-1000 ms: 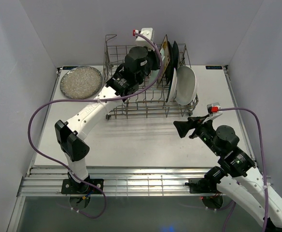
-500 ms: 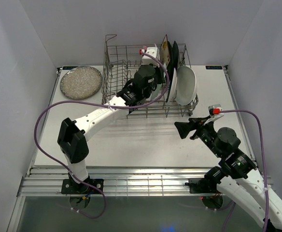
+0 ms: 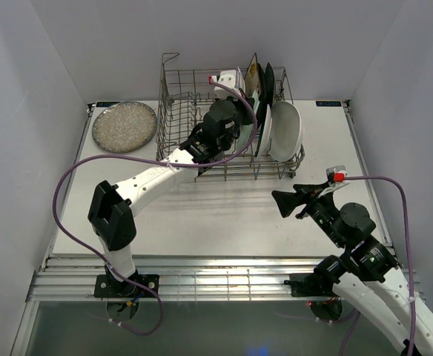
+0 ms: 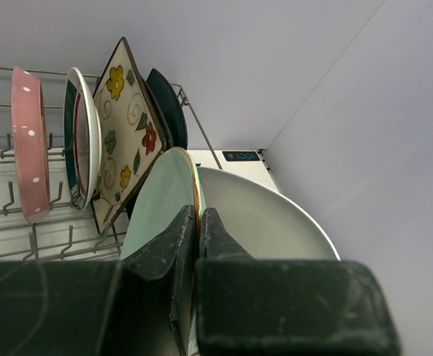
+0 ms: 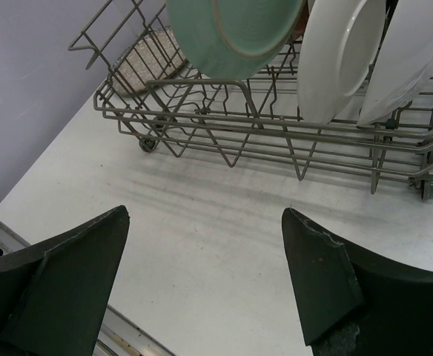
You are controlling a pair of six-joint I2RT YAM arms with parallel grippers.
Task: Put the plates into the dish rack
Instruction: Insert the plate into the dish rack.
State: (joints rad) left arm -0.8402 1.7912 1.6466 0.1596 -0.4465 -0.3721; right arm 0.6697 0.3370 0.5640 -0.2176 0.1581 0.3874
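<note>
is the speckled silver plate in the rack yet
No, the speckled silver plate lies flat on the table, left of the dish rack.

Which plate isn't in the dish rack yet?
The speckled silver plate, flat on the table left of the dish rack; the others are all inside it except the pale green one, which my left gripper is still lowering in.

A white tabletop (image 3: 224, 215) fills the middle of the overhead view, matte and flat, with soft shadows across it. Three pale lilac-grey walls close it in: a back wall (image 3: 202, 30), a left wall (image 3: 16, 148) and a right wall (image 3: 417, 111), the side ones slanting outward toward the camera. Along the near edge runs a band of silver aluminium rails (image 3: 224, 282) with lengthwise grooves. Below them lies a dark glossy floor (image 3: 68, 326) with a small blue glint (image 3: 257, 350). At the far right edge of the table sits a small dark label (image 3: 328, 104) with blue lettering too small to read.
</note>
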